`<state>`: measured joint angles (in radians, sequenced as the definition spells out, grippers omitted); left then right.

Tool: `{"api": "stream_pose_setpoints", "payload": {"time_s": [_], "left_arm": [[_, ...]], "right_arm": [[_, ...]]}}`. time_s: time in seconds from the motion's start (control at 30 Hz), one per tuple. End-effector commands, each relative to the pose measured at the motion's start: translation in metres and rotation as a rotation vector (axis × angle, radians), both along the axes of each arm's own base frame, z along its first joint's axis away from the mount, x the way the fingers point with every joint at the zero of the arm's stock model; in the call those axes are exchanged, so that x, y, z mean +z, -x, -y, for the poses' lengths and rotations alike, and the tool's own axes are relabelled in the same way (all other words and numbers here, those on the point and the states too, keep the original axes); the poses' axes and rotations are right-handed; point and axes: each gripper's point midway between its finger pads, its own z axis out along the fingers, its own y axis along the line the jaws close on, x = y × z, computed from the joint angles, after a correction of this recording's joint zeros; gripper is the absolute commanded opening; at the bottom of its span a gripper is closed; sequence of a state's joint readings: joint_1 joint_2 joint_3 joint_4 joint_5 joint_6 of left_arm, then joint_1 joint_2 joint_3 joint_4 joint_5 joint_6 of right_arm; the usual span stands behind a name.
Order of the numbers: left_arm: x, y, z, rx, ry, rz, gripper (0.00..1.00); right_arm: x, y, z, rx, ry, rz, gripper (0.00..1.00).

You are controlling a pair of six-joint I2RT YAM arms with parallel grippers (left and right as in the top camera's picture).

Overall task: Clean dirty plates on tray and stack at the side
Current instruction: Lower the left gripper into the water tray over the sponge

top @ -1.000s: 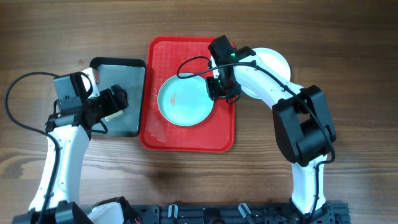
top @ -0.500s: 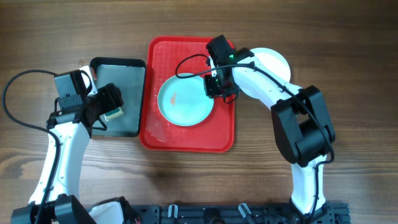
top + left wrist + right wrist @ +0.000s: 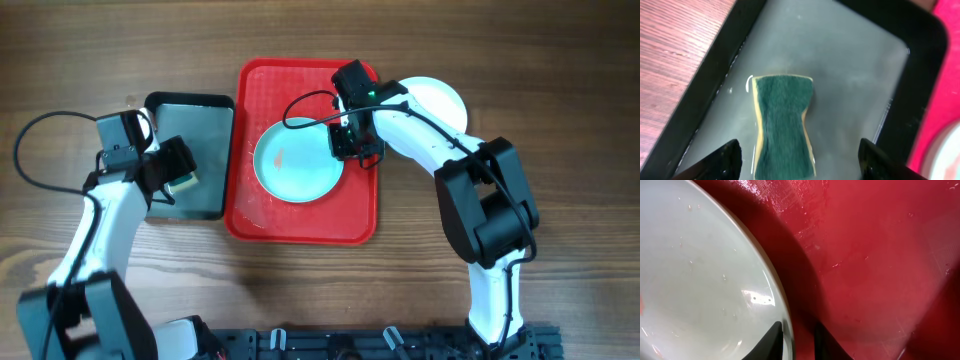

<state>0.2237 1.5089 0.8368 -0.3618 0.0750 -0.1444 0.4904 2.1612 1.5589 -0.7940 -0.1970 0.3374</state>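
A light blue plate (image 3: 297,160) with a small reddish smudge lies on the red tray (image 3: 262,95). My right gripper (image 3: 343,143) is at its right rim. In the right wrist view the plate (image 3: 700,275) has its edge between the two fingers, one on its top face and one outside, so the right gripper (image 3: 800,342) is partly open around the rim. A white plate (image 3: 443,100) sits on the table right of the tray, partly hidden by the right arm. My left gripper (image 3: 183,180) hangs open over a green and yellow sponge (image 3: 784,125), a finger on each side.
The sponge lies in a wet dark grey metal tray (image 3: 190,115) that touches the red tray's left side. Its raised black rim (image 3: 715,75) borders bare wooden table (image 3: 560,90).
The left gripper's fingers have come closer together around the sponge, and the left arm has shifted a little. The right gripper and the blue plate have stayed almost still.
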Motion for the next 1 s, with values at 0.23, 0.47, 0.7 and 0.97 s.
{"api": "stream_pose_setpoints", "payload": {"time_s": [0.23, 0.47, 0.7, 0.97], "left_arm": [[-0.017, -0.004, -0.01, 0.083, -0.003, -0.02, 0.71], [-0.035, -0.004, -0.01, 0.135, 0.034, -0.056, 0.68], [-0.047, -0.006, -0.01, 0.134, 0.04, -0.072, 0.58], [-0.047, -0.006, -0.01, 0.134, 0.04, -0.07, 0.58]], "right_arm": [[-0.001, 0.001, 0.0, -0.005, 0.013, 0.009, 0.23], [0.0, 0.0, -0.001, -0.005, 0.01, 0.013, 0.23], [0.0, -0.001, -0.001, -0.006, 0.009, 0.015, 0.23], [0.0, 0.0, -0.001, -0.006, 0.009, 0.015, 0.23]]}}
